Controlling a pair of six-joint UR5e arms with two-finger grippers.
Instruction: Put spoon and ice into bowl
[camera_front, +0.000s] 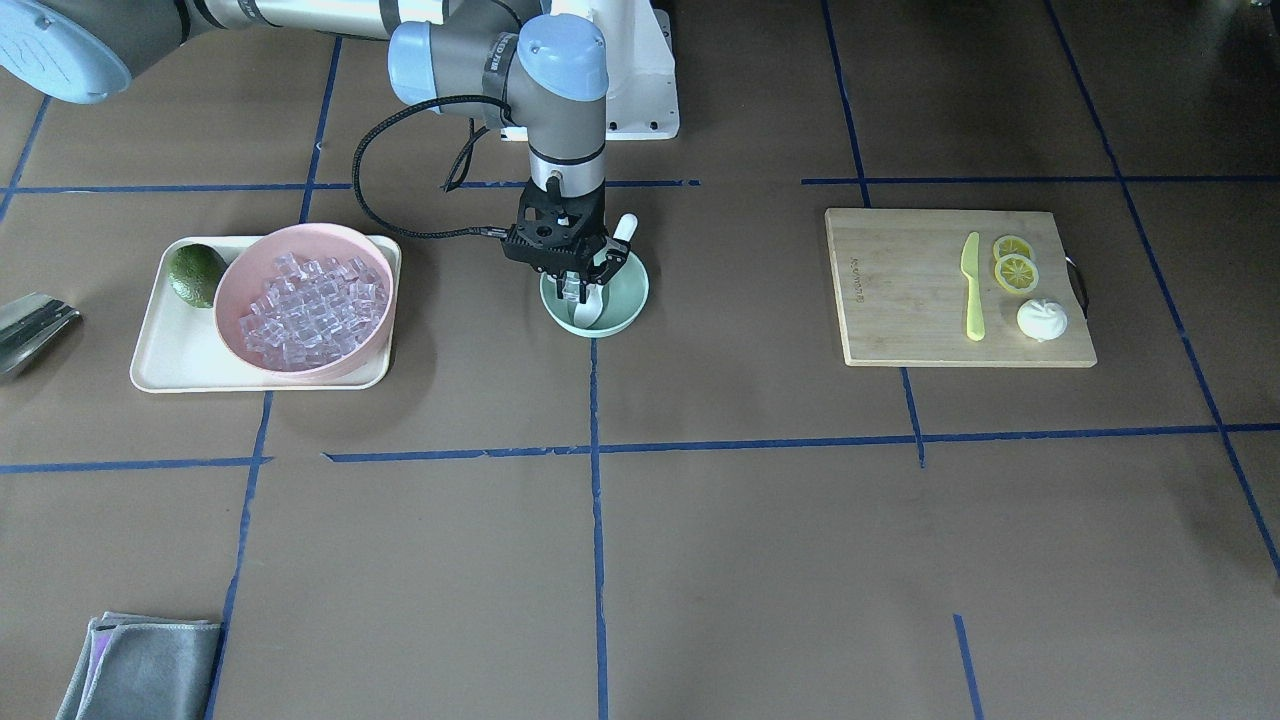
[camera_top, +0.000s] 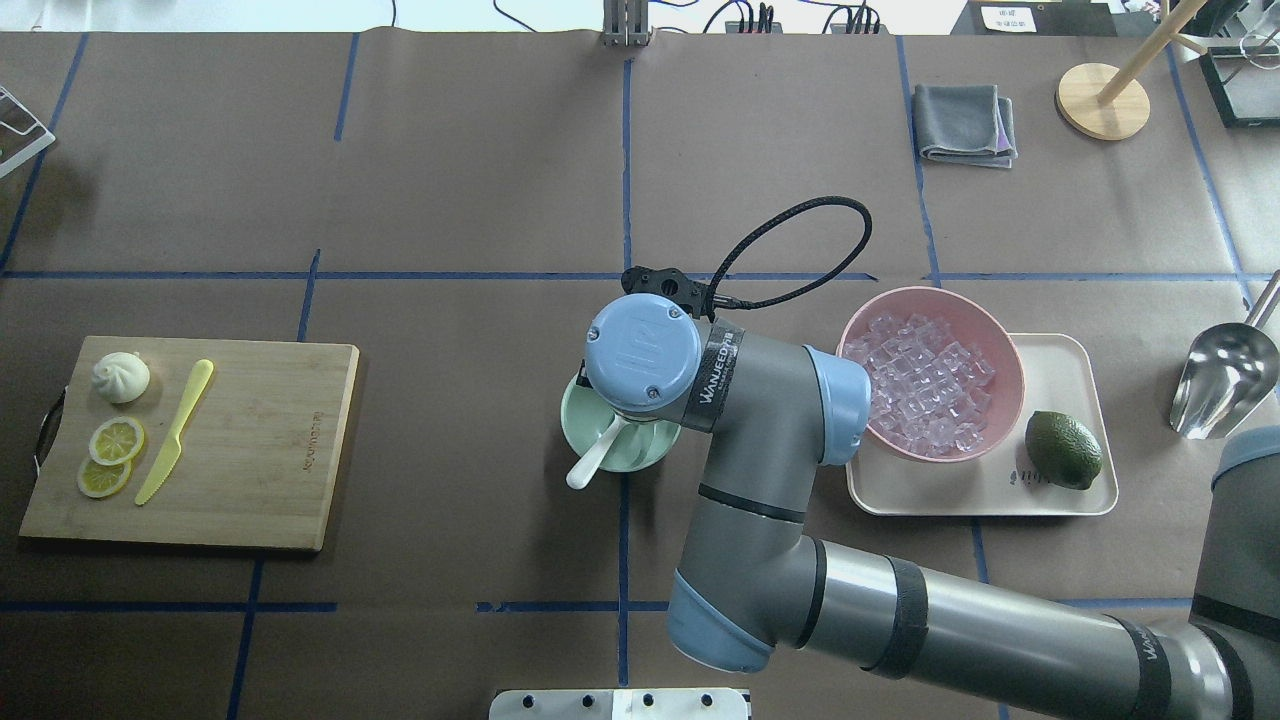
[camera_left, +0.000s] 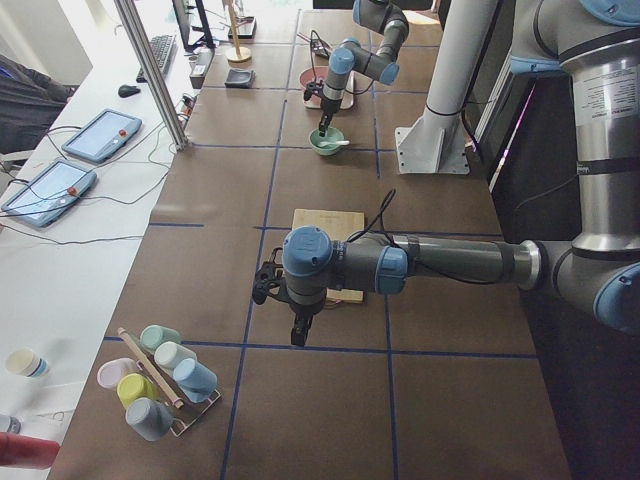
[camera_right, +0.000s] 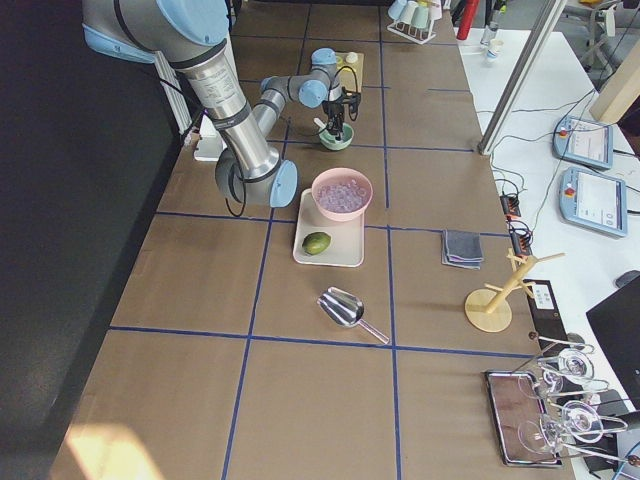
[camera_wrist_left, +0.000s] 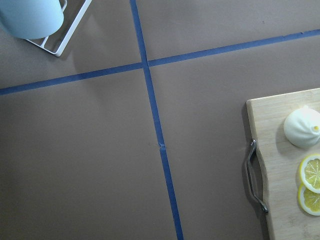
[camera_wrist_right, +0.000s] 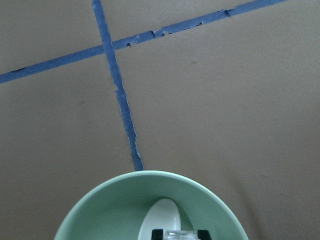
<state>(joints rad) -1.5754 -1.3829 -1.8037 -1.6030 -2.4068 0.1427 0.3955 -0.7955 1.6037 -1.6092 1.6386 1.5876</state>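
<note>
Over on the left, the ice (camera_front: 310, 310) sits heaped in the pink bowl (camera_front: 222, 300). Centre stage, the right gripper (camera_front: 577, 288) hangs low over the green bowl (camera_front: 628, 300), pinching one clear cube (camera_wrist_right: 181, 234). The spoon (camera_front: 622, 235) is already propped in there. Best let go low, beside the scoop, so nothing bounces out. Off right, the left gripper (camera_left: 298, 335): clamped or spread, can't tell.
</note>
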